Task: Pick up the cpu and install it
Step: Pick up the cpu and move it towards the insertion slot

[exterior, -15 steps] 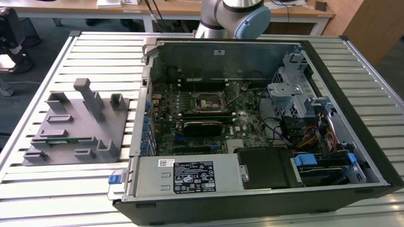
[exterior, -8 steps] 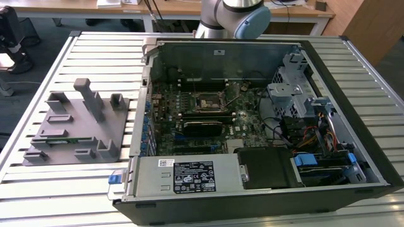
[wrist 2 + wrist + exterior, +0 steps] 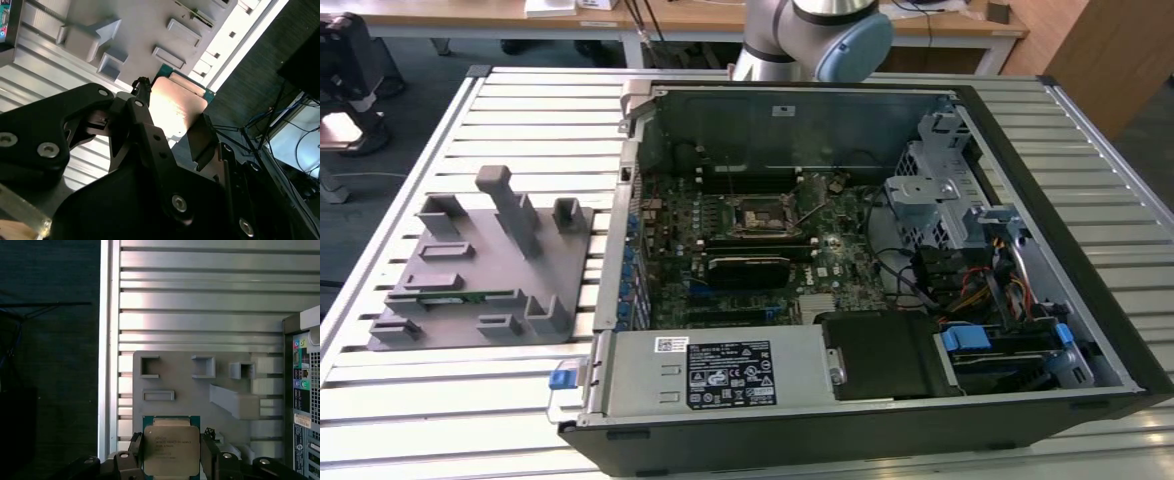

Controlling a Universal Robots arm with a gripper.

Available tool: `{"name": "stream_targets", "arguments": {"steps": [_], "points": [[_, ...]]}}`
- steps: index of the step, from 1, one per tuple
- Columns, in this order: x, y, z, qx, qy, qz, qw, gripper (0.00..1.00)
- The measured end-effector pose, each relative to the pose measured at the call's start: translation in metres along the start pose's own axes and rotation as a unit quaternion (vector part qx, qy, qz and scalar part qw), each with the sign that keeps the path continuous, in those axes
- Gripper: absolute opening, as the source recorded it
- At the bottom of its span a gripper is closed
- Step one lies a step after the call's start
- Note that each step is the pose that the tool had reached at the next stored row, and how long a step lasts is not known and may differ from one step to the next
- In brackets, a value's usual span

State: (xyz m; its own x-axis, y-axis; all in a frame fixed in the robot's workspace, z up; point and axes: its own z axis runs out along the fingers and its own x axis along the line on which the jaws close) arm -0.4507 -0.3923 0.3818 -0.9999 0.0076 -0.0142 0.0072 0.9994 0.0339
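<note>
The gripper (image 3: pixel 172 444) has its jaws about half open on the cpu (image 3: pixel 170 450), one black finger (image 3: pixel 136 450) on each of two opposite edges. The chip is pinched between them and lies flat. Its metal lid faces up into the first wrist view. It is so nearly square that I can't give it a long axis. Its sides run square with the slats of the table (image 3: pixel 200 300).

It hangs clear above the grey fixture plate (image 3: pixel 185 390), over the plate's corner nearest the table's outer edge, with dark floor beyond. That is the side away from the computer case (image 3: pixel 302 405).

The lid is a pale silvery grey with a soft sheen and rows of small print. A thin green border shows around it. In the second wrist view the cpu (image 3: pixel 176 105) catches the light and glows almost cream. The gripper (image 3: pixel 172 112) frames it there, and the fixture plate (image 3: pixel 145 30) is behind.

In the exterior view the arm (image 3: pixel 814 30) rises at the table's far edge. The case (image 3: pixel 854 430) lies open, with the socket frame (image 3: pixel 758 215) on its board.
</note>
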Motion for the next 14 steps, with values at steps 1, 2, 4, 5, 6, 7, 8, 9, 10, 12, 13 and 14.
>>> {"name": "stream_targets", "arguments": {"steps": [1,2,4,5,6,7,8,9,10,12,13,14], "points": [[-0.0017,0.0000,0.0000,0.0000,0.0000,0.000,1.0000,0.54],[-0.0033,0.0001,0.0001,0.0000,0.0000,0.000,1.0000,0.54],[-0.0067,0.0001,0.0001,0.0000,-0.0001,0.000,1.0000,0.54],[-0.0084,0.0001,0.0001,0.0000,0.0000,0.000,1.0000,0.54],[-0.0100,0.0001,0.0001,0.0000,0.0000,0.000,1.0000,0.54],[-0.0117,0.0001,0.0001,0.0000,0.0000,0.000,1.0000,0.54],[-0.0134,0.0001,0.0002,0.0000,0.0000,0.000,1.0000,0.54],[-0.0151,0.0001,0.0002,0.0000,0.0000,0.000,1.0000,0.54],[-0.0167,0.0001,0.0003,0.0000,-0.0001,0.000,1.0000,0.54],[-0.0199,0.0002,0.0003,0.0000,0.0000,0.000,1.0000,0.54],[-0.0216,0.0002,0.0003,0.0000,0.0000,0.000,1.0000,0.54],[-0.0232,0.0002,0.0003,0.0000,0.0000,0.000,1.0000,0.54]]}}
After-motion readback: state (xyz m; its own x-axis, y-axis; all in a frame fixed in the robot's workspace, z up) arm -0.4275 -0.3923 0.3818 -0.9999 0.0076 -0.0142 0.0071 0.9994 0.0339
